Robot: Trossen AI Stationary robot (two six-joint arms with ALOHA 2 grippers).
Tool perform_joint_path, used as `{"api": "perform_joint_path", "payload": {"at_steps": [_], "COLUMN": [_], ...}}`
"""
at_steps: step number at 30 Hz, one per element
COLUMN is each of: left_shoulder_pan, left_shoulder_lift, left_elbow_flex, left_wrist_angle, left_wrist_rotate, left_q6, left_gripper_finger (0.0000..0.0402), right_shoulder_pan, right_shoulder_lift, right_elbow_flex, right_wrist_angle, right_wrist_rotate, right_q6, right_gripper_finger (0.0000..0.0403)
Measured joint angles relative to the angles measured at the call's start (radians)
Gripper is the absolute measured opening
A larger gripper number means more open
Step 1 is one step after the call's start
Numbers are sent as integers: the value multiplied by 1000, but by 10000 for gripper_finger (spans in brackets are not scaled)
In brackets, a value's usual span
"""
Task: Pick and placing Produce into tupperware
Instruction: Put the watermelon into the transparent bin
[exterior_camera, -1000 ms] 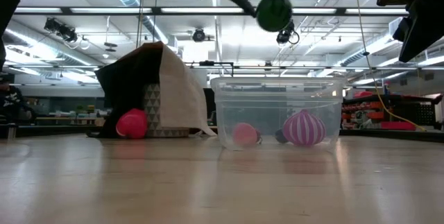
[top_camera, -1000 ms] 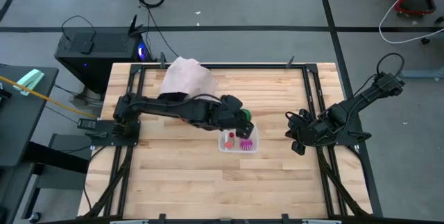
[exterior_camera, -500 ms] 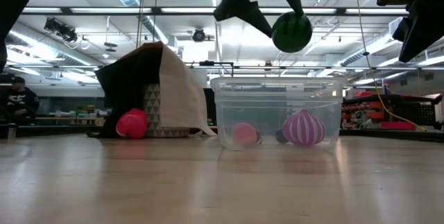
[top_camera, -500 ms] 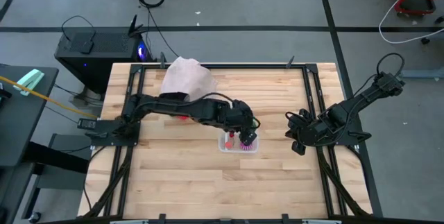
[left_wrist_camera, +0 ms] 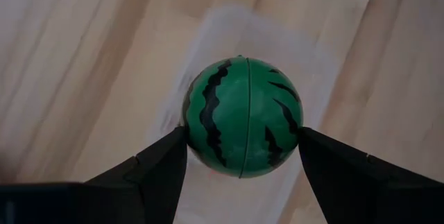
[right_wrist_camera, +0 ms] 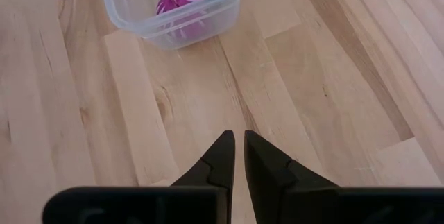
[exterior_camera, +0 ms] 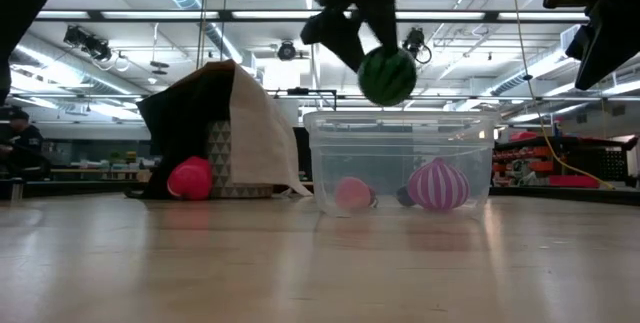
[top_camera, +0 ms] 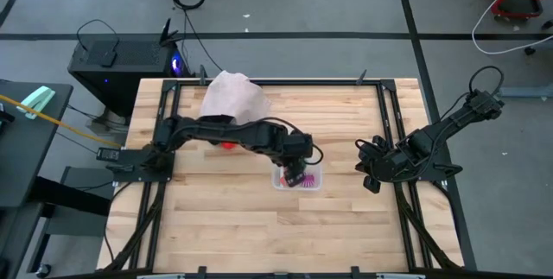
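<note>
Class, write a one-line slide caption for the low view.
Left gripper holds a toy watermelon above the clear tub, which contains pink and purple produce.

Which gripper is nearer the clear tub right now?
Left. The left gripper hangs directly above the tupperware, shut on the green watermelon ball. The right gripper waits shut off to the tub's side, near the table edge.

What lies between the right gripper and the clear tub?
Only bare wood table: the right wrist view shows nothing between the right gripper and the tub.
</note>
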Motion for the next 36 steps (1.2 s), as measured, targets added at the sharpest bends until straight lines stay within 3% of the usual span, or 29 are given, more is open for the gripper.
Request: {"api": "perform_joint_path", "payload": {"at_steps": [3, 15, 36], "left_shoulder_pan": [1, -9, -19], "left_shoulder_lift": [7, 55, 70], "left_elbow_flex": [-3, -1, -1], "left_wrist_angle": [-79, -94, -95], "left_wrist_rotate": [2, 8, -46], "left_q6": [33, 231, 328], "left_gripper_finger": [271, 271, 272], "right_shoulder_pan": [0, 0, 0], "right_shoulder_lift": [0, 0, 0], "right_elbow_flex": [0, 0, 0], "right_wrist_angle": [0, 0, 1], "right_wrist_rotate": [0, 0, 0], "right_q6": [1, 10, 15], "right_gripper_finger": [41, 41, 41]}}
